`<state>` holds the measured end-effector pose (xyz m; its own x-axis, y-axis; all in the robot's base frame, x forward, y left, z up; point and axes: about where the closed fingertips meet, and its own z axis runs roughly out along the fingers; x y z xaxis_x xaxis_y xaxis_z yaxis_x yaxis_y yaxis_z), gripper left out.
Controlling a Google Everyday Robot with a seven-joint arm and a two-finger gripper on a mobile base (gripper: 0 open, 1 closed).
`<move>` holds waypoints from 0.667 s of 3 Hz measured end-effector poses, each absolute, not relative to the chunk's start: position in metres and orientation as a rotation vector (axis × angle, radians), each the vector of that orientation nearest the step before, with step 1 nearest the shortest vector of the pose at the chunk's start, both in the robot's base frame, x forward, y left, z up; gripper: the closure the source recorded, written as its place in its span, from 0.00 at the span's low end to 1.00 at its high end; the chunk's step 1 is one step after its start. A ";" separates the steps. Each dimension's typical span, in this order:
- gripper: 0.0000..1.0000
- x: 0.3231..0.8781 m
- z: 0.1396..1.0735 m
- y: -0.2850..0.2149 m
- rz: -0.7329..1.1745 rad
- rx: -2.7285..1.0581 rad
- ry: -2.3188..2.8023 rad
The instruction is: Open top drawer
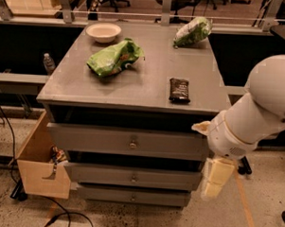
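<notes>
Top drawer [94, 138]: flat grey front, round metal knob [132, 144]; jaws beside it, open.

**Colours around the top drawer**

Top drawer [94, 138]: flat grey front; small silvery knob [132, 144] at its centre; a dark gap above it; two lower drawers [97, 174] beneath it, the same grey. Cabinet top [144, 82] above the drawer: matt grey; on it a cream bowl [103, 32], a bright green bag [114, 57], a green-and-white bag [192, 31], a dark brown wrapped bar [179, 90]. Left of the drawer: pale tan cardboard box [38, 170]. At the drawer's right end: pale cream-yellow gripper [214, 182], hanging under a white arm [261, 111]. Floor [128, 219] below the drawer: beige, speckled dark.
</notes>
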<state>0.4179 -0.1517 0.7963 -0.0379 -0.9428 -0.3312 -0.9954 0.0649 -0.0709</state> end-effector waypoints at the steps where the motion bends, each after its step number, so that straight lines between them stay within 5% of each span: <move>1: 0.00 0.450 0.770 -0.135 0.241 -1.967 2.011; 2: 0.00 0.476 0.752 -0.123 0.209 -1.945 1.986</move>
